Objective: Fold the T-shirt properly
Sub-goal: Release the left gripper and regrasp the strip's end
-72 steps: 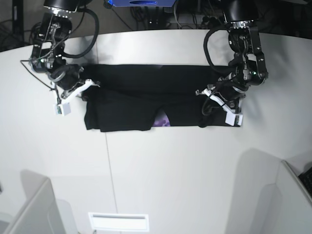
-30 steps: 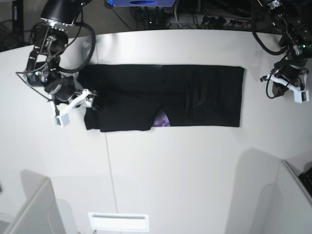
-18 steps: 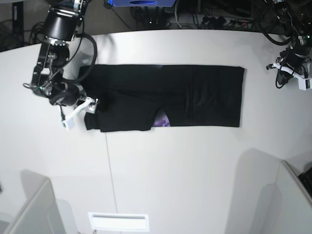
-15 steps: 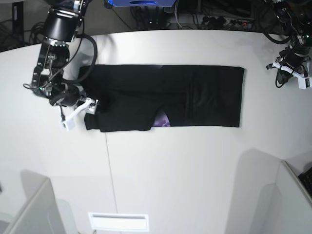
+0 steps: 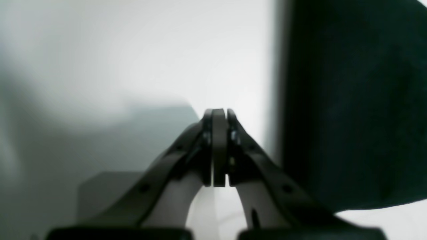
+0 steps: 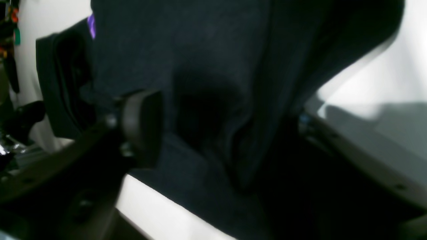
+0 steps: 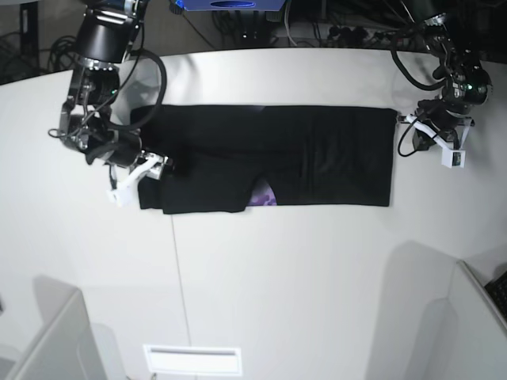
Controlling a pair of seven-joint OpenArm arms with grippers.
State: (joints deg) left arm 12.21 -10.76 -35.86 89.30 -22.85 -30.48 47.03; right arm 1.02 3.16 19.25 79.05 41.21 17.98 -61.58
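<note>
base: t-shirt (image 7: 269,157) flat on table (image 7: 277,269) | wrists: left end effector (image 5: 219,146) together, right end effector (image 6: 213,123) apart astride cloth

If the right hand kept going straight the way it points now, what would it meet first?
Most likely the T-shirt. In the right wrist view, black cloth already sits bunched between the right hand's spread fingers, so pushing on would press into that fold. The table beneath probably comes next; depth is unclear.

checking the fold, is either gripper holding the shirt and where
Nothing is clamped yet. The right gripper stands open around the T-shirt's sleeve-end edge; the left gripper is shut, empty, beside the other end.
</note>
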